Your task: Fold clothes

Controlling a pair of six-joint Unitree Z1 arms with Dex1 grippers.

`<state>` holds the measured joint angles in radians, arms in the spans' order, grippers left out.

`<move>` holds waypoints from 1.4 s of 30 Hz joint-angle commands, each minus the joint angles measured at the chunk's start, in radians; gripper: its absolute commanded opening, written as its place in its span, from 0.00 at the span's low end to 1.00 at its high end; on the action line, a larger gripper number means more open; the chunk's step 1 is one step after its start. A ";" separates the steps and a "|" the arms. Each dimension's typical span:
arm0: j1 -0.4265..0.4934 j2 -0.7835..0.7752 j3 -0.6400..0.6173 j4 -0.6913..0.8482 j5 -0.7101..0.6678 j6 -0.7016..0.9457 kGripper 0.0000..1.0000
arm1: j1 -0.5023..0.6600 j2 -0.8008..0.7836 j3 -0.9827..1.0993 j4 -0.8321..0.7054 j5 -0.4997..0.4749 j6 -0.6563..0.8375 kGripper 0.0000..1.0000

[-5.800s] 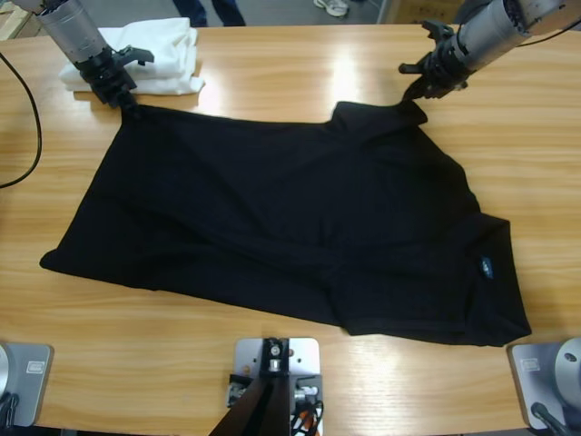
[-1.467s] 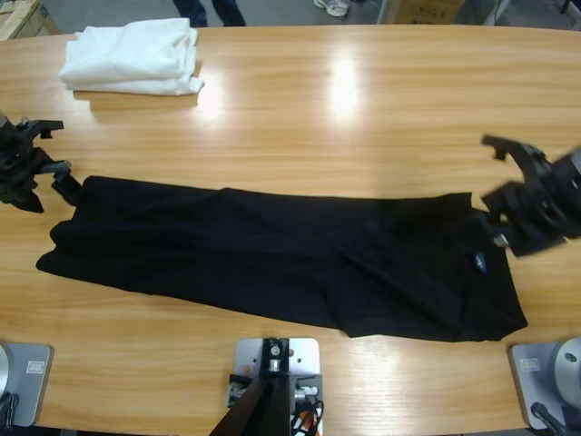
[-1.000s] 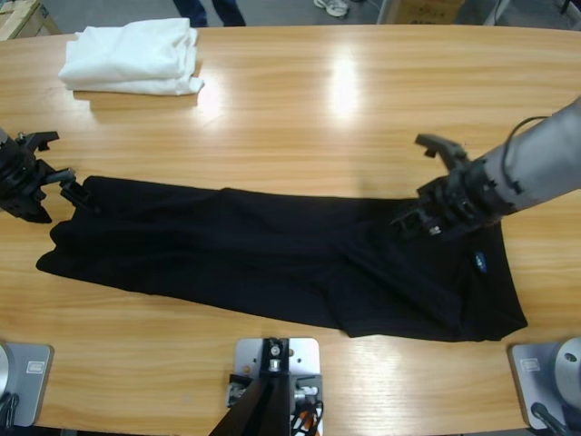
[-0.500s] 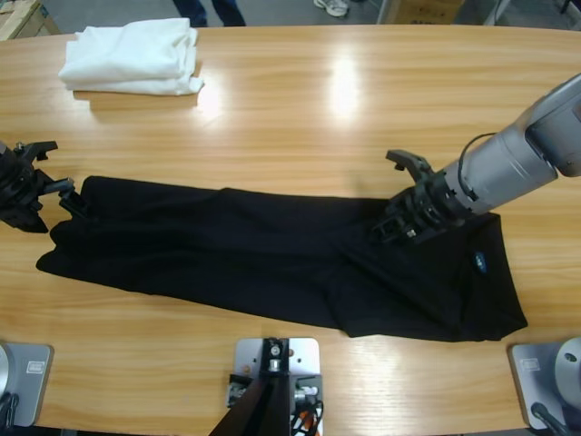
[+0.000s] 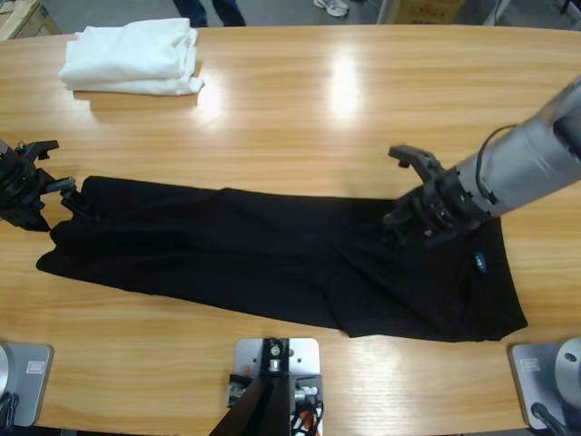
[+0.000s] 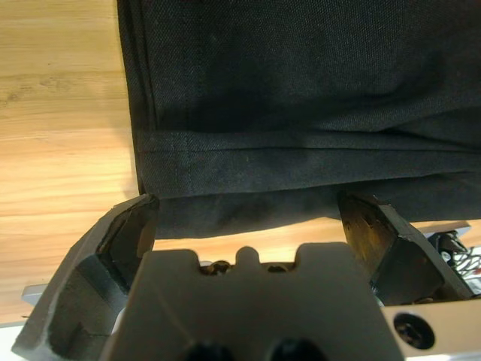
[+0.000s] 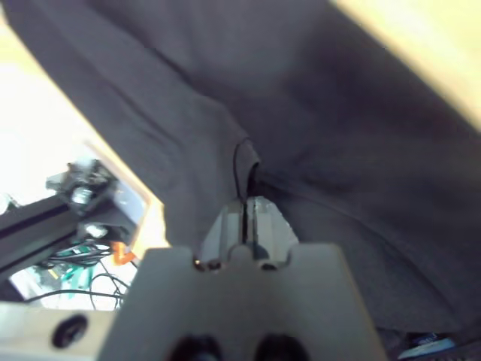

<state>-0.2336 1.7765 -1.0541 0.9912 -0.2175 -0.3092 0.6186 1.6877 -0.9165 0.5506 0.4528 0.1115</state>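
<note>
A: High view first: where is the black polo shirt (image 5: pixel 272 250)?

B: Folded into a long band on the wooden table (image 5: pixel 363 109), well apart from the white garment pile (image 5: pixel 136 56).

A: The left gripper (image 5: pixel 41 186)?

B: At the shirt's hem end, jaws spread wide, holding nothing.

A: And the right gripper (image 5: pixel 408 218)?

B: Jaws pinched together on a fold of the shirt, near its blue tag (image 5: pixel 481 262).
</note>
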 commanded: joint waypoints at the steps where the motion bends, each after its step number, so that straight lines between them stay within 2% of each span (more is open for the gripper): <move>1: -0.008 -0.009 0.036 -0.016 -0.013 0.001 0.97 | 0.068 0.095 -0.196 0.116 -0.052 -0.102 0.00; 9: -0.009 -0.004 0.036 -0.018 -0.017 0.001 0.99 | 0.090 0.249 -0.280 0.163 -0.050 -0.173 0.00; 12: -0.009 0.001 0.035 -0.019 -0.017 0.001 0.99 | 0.090 0.256 -0.285 0.170 -0.079 -0.168 0.00; 14: -0.009 0.002 0.034 -0.019 -0.017 0.001 0.99 | 0.090 0.245 -0.290 0.193 -0.136 -0.160 0.01; 15: -0.009 0.003 0.034 -0.019 -0.017 0.001 0.99 | 0.090 0.230 -0.290 0.200 -0.163 -0.151 0.29; 16: -0.009 0.004 0.034 -0.019 -0.017 0.001 0.99 | 0.093 0.206 -0.288 0.201 -0.211 -0.134 0.78; 17: -0.009 0.005 0.034 -0.019 -0.018 0.001 0.99 | 0.099 0.179 -0.286 0.201 -0.256 -0.121 0.98; 20: -0.009 0.008 0.034 -0.019 -0.019 0.000 0.99 | 0.109 0.078 -0.285 0.200 -0.347 -0.066 1.00; 22: -0.006 0.001 0.032 -0.019 -0.018 -0.002 1.00 | 0.109 0.001 -0.276 0.211 -0.383 0.035 1.00; 24: -0.001 -0.014 0.036 -0.025 -0.014 -0.002 1.00 | 0.109 -0.061 -0.243 0.239 -0.433 0.185 1.00; 26: -0.001 -0.020 0.039 -0.030 -0.014 -0.001 1.00 | 0.109 -0.095 -0.179 0.289 -0.465 0.436 1.00; 29: -0.003 -0.022 0.043 -0.035 -0.014 0.001 1.00 | 0.121 -0.113 -0.120 0.353 -0.430 0.828 1.00; 32: -0.007 -0.021 0.043 -0.040 -0.014 0.001 1.00 | 0.122 -0.059 -0.128 0.362 -0.369 1.048 1.00; 37: -0.018 -0.040 0.061 -0.042 -0.016 -0.005 1.00 | 0.123 0.023 -0.125 0.342 -0.212 1.395 1.00; 40: -0.030 -0.047 0.066 -0.046 -0.016 -0.008 1.00 | 0.155 0.022 -0.098 0.316 -0.201 1.572 1.00; 42: -0.032 -0.053 0.065 -0.045 -0.016 -0.008 1.00 | 0.176 0.012 -0.038 0.239 -0.215 1.652 1.00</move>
<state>-0.2458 1.7510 -1.0255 0.9590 -0.2175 -0.3092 0.7374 1.6642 -1.0637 0.8936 0.2154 1.5126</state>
